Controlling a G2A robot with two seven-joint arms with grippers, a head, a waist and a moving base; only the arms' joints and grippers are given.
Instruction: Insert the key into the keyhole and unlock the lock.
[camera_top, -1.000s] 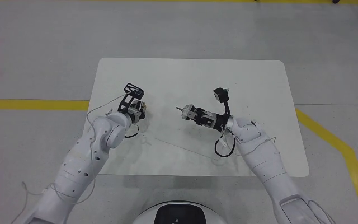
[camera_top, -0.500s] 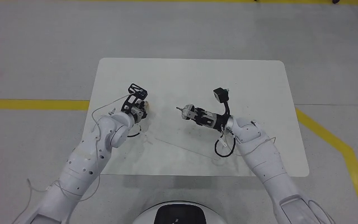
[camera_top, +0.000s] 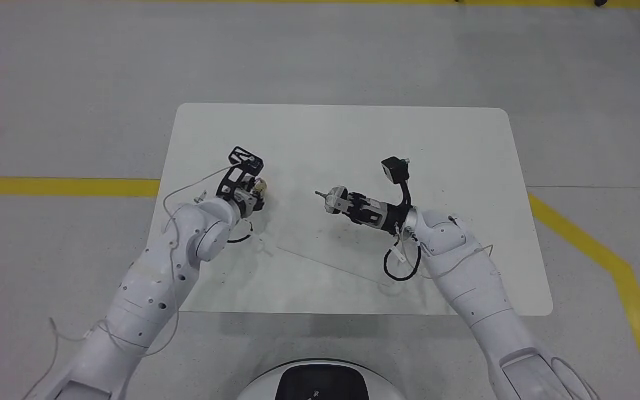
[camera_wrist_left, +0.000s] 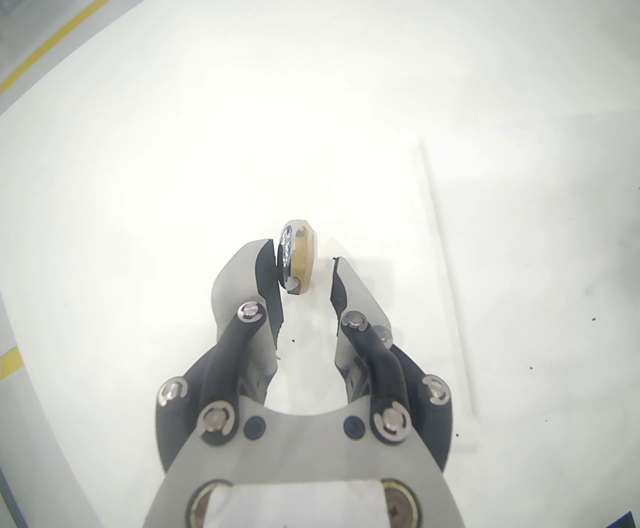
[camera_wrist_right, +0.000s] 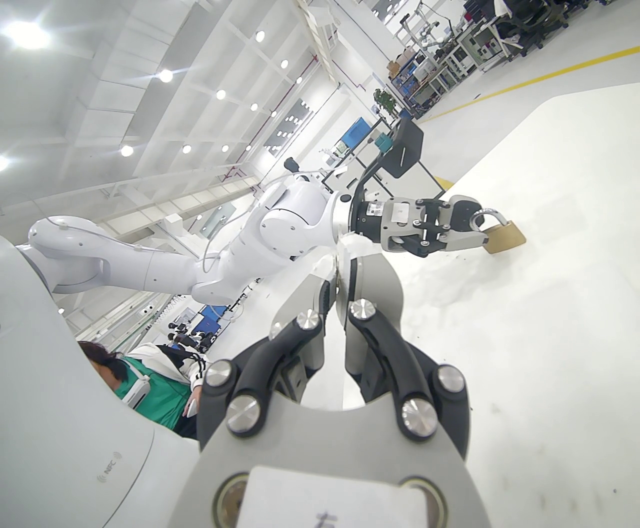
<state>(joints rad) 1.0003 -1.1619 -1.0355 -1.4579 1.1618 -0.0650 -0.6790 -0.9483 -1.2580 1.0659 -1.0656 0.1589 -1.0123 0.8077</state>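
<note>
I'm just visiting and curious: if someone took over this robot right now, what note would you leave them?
Left gripper: open, straddling the padlock, which is up off the table; one finger touches it, the other is apart.
Right gripper: shut on the key, tip pointing toward the padlock, with a gap between them.
Done: key in hand.
Left: grip the padlock, insert the key, turn it.

Brass padlock (camera_wrist_left: 300, 257) with silver shackle is up off table (camera_wrist_left: 150, 175) between left pincer's (camera_wrist_left: 302, 265) fingers (camera_wrist_left: 265, 285); key (camera_top: 319, 194) juts from right pincer (camera_top: 331, 198).
</note>
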